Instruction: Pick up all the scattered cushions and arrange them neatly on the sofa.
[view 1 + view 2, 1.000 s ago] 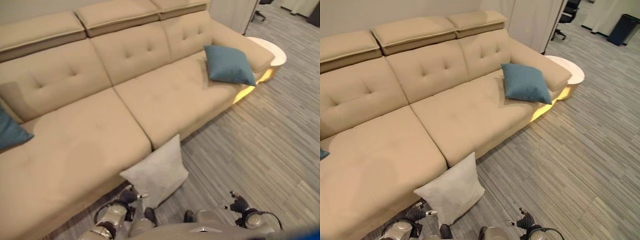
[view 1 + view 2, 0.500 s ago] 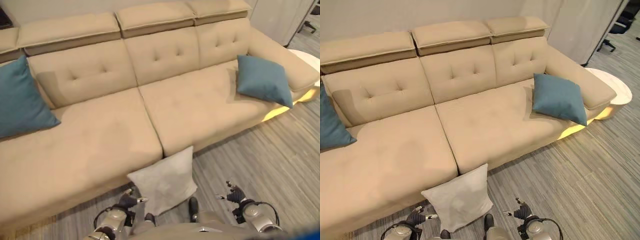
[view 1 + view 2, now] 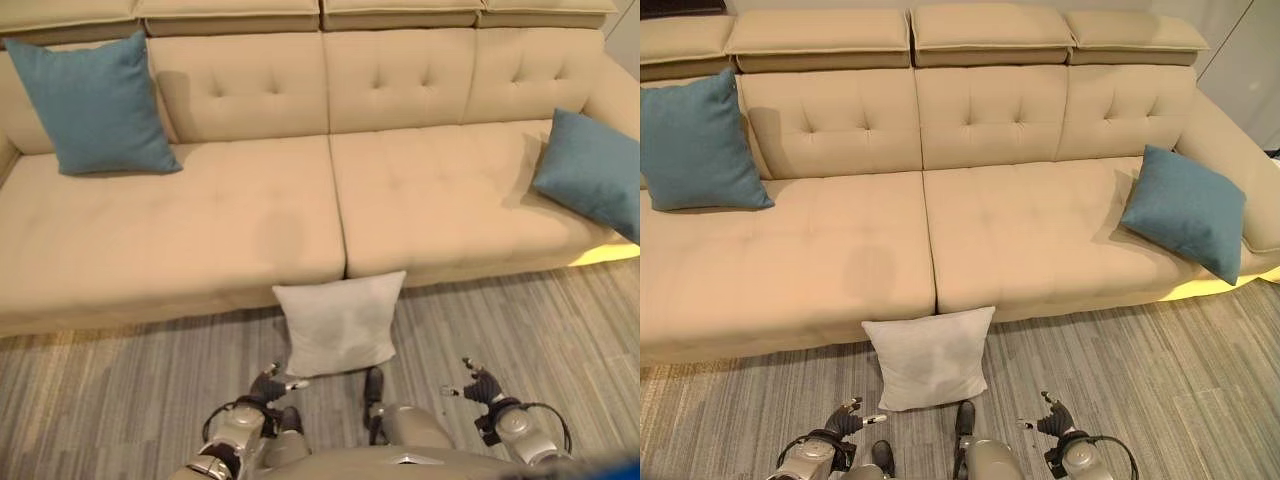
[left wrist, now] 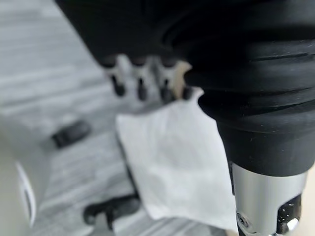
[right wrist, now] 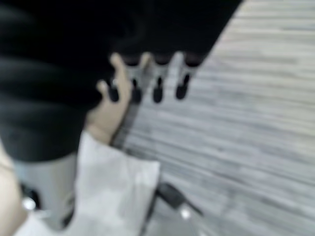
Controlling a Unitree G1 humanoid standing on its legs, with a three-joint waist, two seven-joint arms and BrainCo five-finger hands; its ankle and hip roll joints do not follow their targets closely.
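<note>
Your camera has swung round, so now you face the sofa straight on. Before, you saw it from the side. The things themselves have not moved; only your view has.

The white cushion sits on the floor, leaning against the front of the sofa. It is just ahead of your hands, a bit closer to your left hand than to your right hand. Neither hand touches it. Both hands have loose, straight fingers and hold nothing.

One blue cushion is far ahead and off to the left of your left hand, propped up on the sofa. The other blue cushion is far ahead and off to the right of your right hand, leaning near the sofa arm.

The turn helps you, I think. The white cushion is now right between your hands, so you can reach for it next. It looks like the only one not yet on the sofa.
</note>
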